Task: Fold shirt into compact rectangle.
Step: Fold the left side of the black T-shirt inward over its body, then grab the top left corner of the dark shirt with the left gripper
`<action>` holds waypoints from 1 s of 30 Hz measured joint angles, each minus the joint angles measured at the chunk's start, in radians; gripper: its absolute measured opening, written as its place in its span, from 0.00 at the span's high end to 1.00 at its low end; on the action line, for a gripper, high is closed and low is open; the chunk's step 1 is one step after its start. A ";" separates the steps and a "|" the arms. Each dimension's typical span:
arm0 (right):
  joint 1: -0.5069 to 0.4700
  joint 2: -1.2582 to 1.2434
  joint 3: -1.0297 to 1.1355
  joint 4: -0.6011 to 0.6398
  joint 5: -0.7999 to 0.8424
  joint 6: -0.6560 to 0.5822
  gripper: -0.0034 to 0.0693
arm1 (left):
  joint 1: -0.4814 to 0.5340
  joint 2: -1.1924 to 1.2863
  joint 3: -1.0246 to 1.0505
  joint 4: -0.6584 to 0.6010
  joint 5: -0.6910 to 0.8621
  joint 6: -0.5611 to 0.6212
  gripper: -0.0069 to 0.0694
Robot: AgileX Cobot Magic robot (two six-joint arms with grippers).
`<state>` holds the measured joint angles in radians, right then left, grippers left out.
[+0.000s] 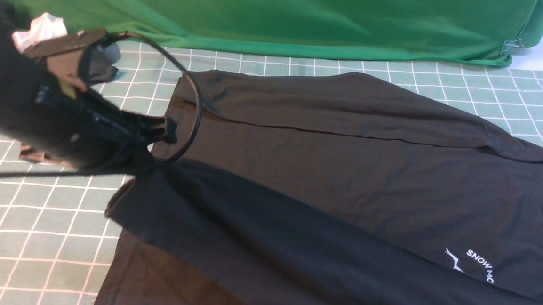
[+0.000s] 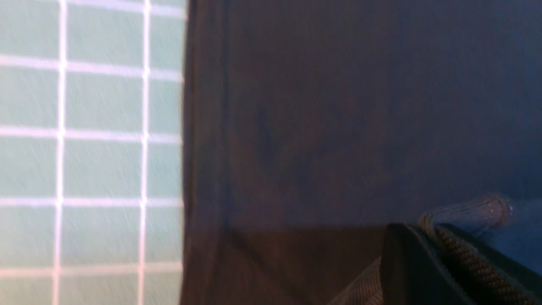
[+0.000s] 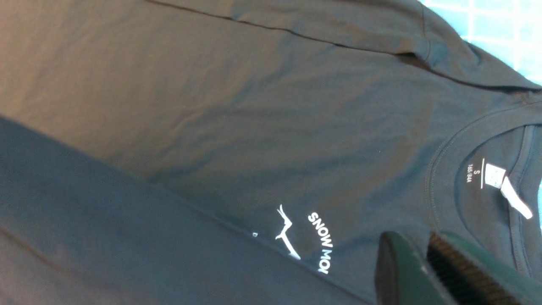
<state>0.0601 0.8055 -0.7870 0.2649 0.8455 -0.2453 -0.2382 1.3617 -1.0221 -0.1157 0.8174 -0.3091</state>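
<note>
Although the folding was judged to be at an early stage, the shirt (image 1: 346, 166) lay spread across the surface (image 1: 35, 232), with the collar (image 3: 440, 182) toward the robot's right and the hem toward its left. The far sleeve lay folded in over the body. The near sleeve was seen stretched along the body toward the hem, covering part of the print (image 3: 320, 237).

The left end effector (image 2: 430, 233) was closed on the ribbed cuff (image 2: 470, 209) of that sleeve and was held over the body near the hem. The right end effector (image 3: 417, 241) was positioned over the chest beside the collar. No cloth was seen in it, and its jaws were mostly closed.

The step in hand was judged to be the placing of the near sleeve. For the next move, the cuff would need to be lowered inside the body outline, laid flat without a twist, and released. A hem-to-collar fold would then be called for.
</note>
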 joint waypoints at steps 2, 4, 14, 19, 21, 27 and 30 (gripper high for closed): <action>0.000 0.000 0.000 0.000 0.001 0.000 0.81 | 0.000 0.053 -0.009 0.044 -0.039 -0.026 0.89; 0.000 0.000 0.000 0.000 0.001 0.000 0.80 | 0.000 0.109 -0.012 0.073 -0.104 -0.036 0.89; 0.000 0.000 0.000 0.000 0.001 0.000 0.77 | 0.000 0.333 -0.013 0.116 -0.339 -0.054 0.89; 0.000 0.000 0.000 0.000 0.001 0.000 0.76 | 0.000 0.402 -0.027 0.133 -0.378 -0.175 0.86; 0.000 0.000 0.000 0.000 0.000 0.000 0.76 | 0.000 0.408 -0.052 0.154 -0.364 -0.216 0.83; 0.000 0.000 0.000 0.000 -0.001 -0.003 0.74 | 0.009 0.410 -0.235 0.227 -0.277 -0.259 0.62; 0.000 0.000 0.000 0.000 -0.001 -0.003 0.73 | 0.036 0.420 -0.344 0.205 -0.248 -0.260 0.53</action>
<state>0.0601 0.8055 -0.7870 0.2649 0.8443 -0.2483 -0.2021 1.7816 -1.3665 0.0890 0.5694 -0.5690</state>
